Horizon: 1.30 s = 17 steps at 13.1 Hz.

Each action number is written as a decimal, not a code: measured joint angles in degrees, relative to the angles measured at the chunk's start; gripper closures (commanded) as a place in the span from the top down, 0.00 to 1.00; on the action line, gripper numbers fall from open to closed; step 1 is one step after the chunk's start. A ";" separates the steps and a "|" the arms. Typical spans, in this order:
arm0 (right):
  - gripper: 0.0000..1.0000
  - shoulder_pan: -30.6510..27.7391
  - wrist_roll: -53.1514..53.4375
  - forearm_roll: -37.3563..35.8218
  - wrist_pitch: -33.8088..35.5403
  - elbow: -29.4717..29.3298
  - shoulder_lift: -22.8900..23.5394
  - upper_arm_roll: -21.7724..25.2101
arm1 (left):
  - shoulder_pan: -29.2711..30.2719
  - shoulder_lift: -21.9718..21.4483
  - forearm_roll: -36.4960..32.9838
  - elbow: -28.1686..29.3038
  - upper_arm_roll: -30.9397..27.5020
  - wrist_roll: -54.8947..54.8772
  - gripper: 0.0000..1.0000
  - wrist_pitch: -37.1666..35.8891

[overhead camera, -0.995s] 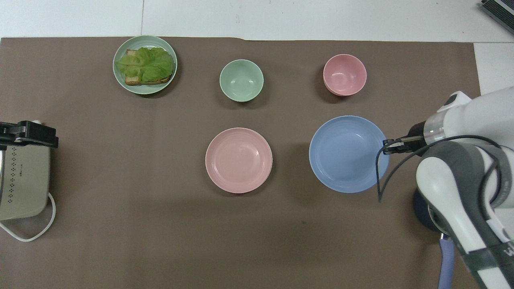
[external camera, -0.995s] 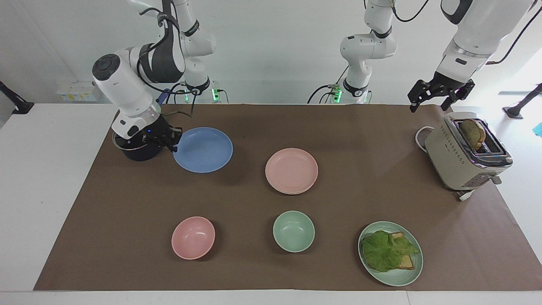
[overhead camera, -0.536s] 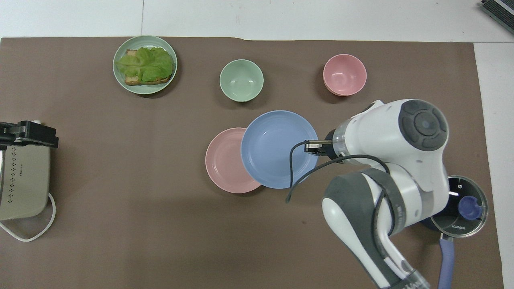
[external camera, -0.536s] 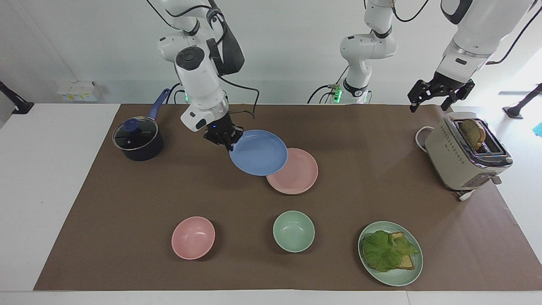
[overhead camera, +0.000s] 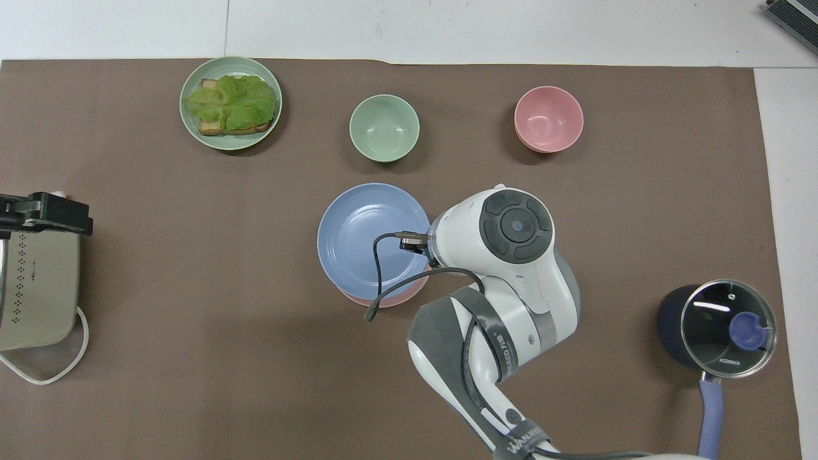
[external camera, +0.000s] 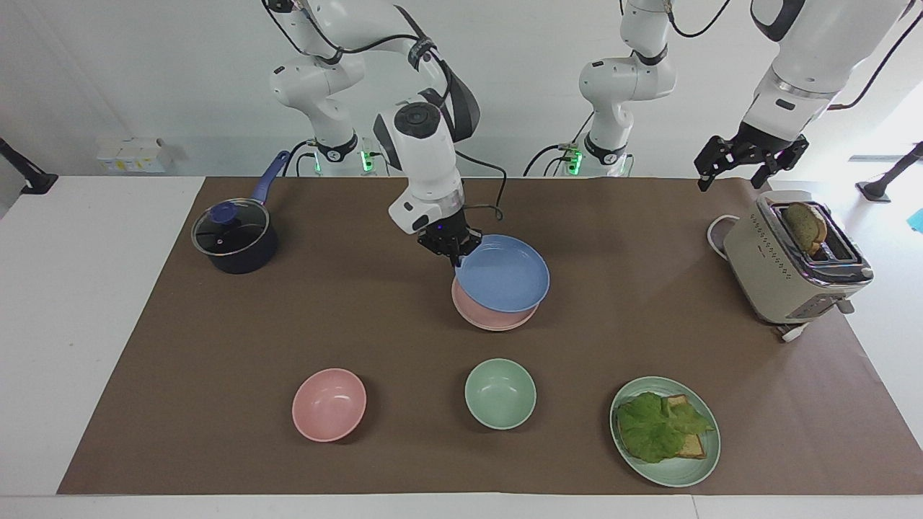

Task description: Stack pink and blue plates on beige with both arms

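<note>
Fingertips of my right gripper are pinched shut on the rim of the blue plate, on the edge that faces the left of the facing frame. The plate hangs level in the middle of the frame, almost squarely over the pink plate.

A second ago the blue plate was in the air beside the lidded saucepan, with my fingers already at its rim. Half a second ago it overlapped only one edge of the pink plate. Now it covers all but a crescent, so I judge the carry nearly done and the lowering and release yet to come. I see no beige plate in either view, so this stack looks to be starting on pink.

The facing view shows my grip and a strip of pink rim below the blue. I cannot tell whether the two plates touch. In the overhead view my own wrist hides the fingers, but it shows the blue plate sitting slightly toward the top of the frame from the pink one.

My left gripper waits with fingers spread, above the brown mat by the toaster, unmoved over that second.
</note>
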<state>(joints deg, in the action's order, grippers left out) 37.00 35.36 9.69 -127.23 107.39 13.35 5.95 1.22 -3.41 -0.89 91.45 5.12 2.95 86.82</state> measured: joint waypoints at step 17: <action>1.00 -1.55 -8.26 4.80 -2.86 1.97 3.85 0.60 | 0.00 0.00 0.00 0.00 0.00 0.00 1.00 0.00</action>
<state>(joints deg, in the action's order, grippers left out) 35.45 27.10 14.49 -130.09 109.36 17.20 6.55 1.22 -3.41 -0.89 91.45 5.12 2.95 86.82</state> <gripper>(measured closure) 0.458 0.000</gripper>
